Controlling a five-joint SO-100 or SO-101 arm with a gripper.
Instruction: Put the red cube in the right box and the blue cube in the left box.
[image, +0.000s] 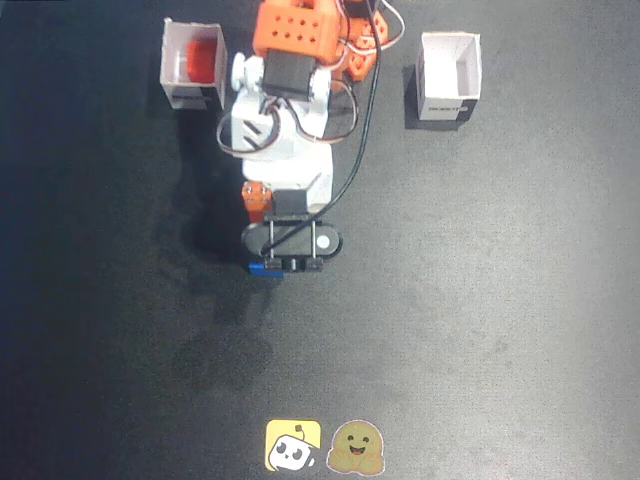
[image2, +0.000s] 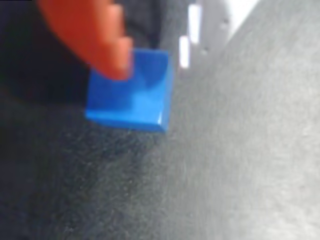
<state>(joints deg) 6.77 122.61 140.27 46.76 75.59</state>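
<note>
In the fixed view the arm reaches down from the top edge. My gripper (image: 270, 264) is low over the dark table and barely open above the blue cube (image: 264, 269), which pokes out beneath it. The wrist view shows the blue cube (image2: 132, 95) close up, with the orange finger (image2: 87, 35) hovering over its upper left corner and the grey jaw along its right side. The red cube (image: 197, 60) lies inside the right box (image: 195, 97), which stands at the fixed view's upper left. The left box (image: 445, 106), at the upper right of that view, holds nothing.
The arm's orange and white base (image: 295, 60) stands between the two boxes, with black cable (image: 365, 130) looping off it. Two stickers (image: 325, 447) lie near the table's bottom edge. Dark bare table (image: 480, 300) spreads around the gripper.
</note>
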